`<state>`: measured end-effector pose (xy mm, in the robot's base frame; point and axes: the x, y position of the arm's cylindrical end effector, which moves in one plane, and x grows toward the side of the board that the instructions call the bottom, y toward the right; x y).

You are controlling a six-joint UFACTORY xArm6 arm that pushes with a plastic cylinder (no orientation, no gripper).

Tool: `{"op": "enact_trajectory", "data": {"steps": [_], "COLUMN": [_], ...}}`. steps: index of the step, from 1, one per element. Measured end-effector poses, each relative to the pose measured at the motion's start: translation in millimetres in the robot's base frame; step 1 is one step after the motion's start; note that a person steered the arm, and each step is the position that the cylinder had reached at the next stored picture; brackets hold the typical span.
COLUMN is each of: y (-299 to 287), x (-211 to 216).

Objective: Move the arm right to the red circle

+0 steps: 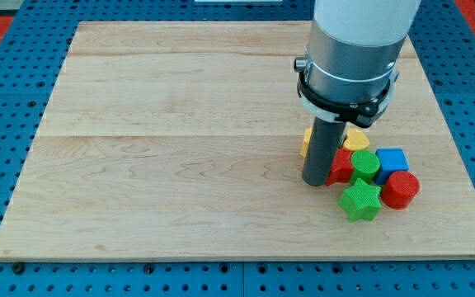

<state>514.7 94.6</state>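
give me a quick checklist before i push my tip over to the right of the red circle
1. Red circle in view, at the cluster's right edge: ok.
2. My tip placed right of it: not ok, the tip sits at the cluster's left, beside the red block.
3. Straight path rightward free: not ok, the green cylinder, green star and blue block lie between.
4. Board space right of the circle: ok, bare wood shows.
5. Yellow blocks behind the rod: one is a heart, cannot tell the other's shape.
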Motion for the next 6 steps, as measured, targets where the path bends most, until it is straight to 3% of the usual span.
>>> {"op": "enact_trajectory", "data": {"steps": [2, 3, 5, 6], "y": [-47, -48, 11, 79], "x": [-1, 26, 103, 95]}}
